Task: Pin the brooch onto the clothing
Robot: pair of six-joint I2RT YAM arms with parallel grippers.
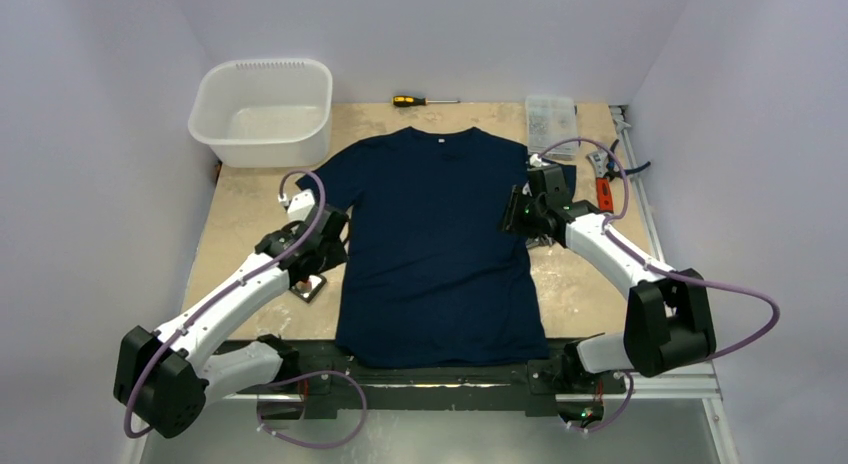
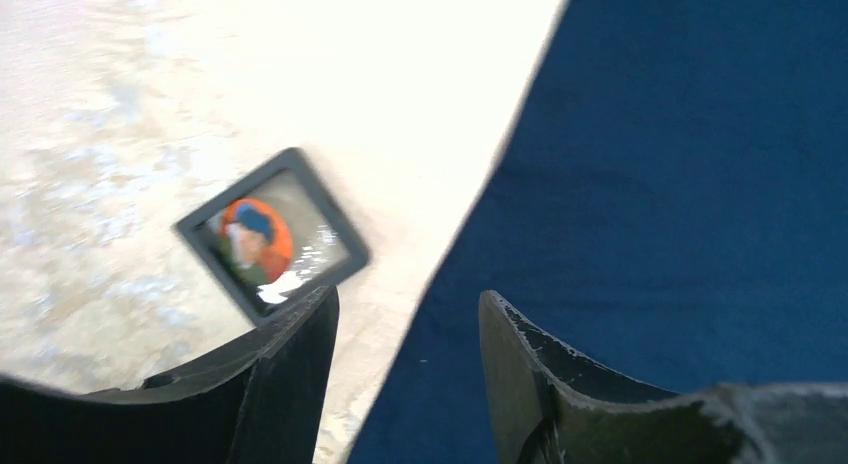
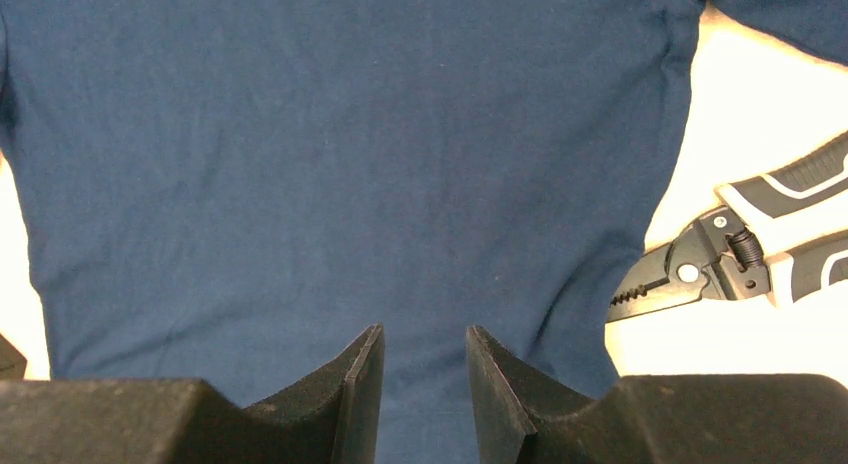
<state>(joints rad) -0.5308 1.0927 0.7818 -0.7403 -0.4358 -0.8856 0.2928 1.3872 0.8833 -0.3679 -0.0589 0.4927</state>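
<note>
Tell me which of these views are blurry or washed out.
Left wrist: motion-blurred, the brooch and its tray smeared, the table glaring white. Right wrist: sharp on the T-shirt and pliers, but the bare table is blown out. Top external: evenly lit, no glare, slightly soft.

The top view looks down from high behind the arm bases, which sit at its lower edge. It takes in the whole surface from afar, with the T-shirt at centre. The left wrist view hangs close over the surface and faces past the left gripper. It shows the T-shirt's edge at right and a black tray at centre left. The right wrist view, equally close, faces past the right gripper across the T-shirt, with pliers at right. All three views share the T-shirt.
</note>
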